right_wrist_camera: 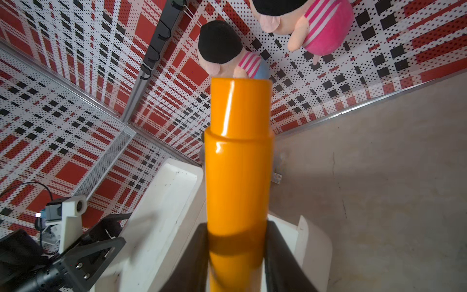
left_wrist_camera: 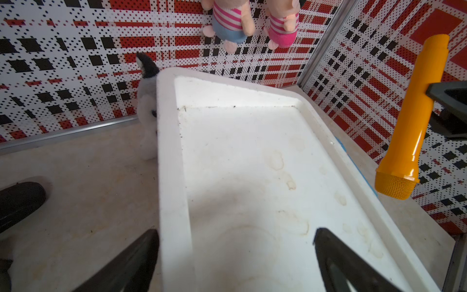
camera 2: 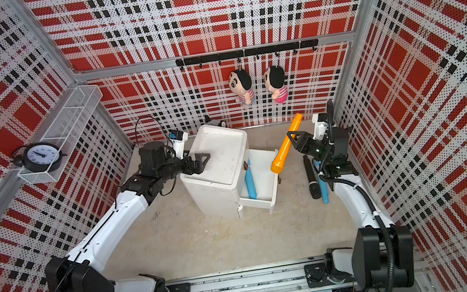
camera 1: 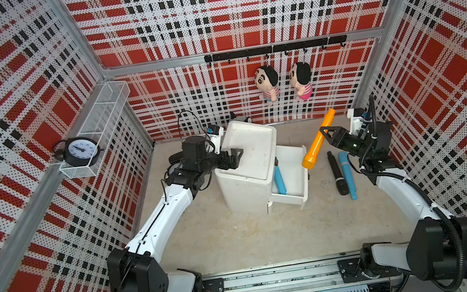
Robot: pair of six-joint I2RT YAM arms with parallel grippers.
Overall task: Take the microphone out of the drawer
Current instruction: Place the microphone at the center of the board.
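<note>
An orange microphone (camera 1: 317, 141) (camera 2: 286, 145) (left_wrist_camera: 414, 118) (right_wrist_camera: 238, 164) hangs tilted in the air over the pulled-out white drawer (camera 1: 288, 199) (camera 2: 257, 202), head end down. My right gripper (camera 1: 324, 134) (camera 2: 290, 138) (right_wrist_camera: 237, 226) is shut on its handle. A blue microphone (camera 1: 279, 179) (camera 2: 250, 183) lies inside the drawer. My left gripper (camera 1: 235, 159) (camera 2: 203, 160) (left_wrist_camera: 236, 233) stands open at the left edge of the white cabinet (camera 1: 251, 150) (left_wrist_camera: 252, 164). One finger is outside the rim and the other over the top.
A black microphone (camera 1: 338, 174) and a blue one (camera 1: 348, 177) lie on the table right of the drawer, under my right arm. Two plush dolls (camera 1: 267, 83) hang on the back wall. A plush animal (left_wrist_camera: 146, 101) sits behind the cabinet. A clock (camera 1: 80, 149) rests in the wire basket on the left wall.
</note>
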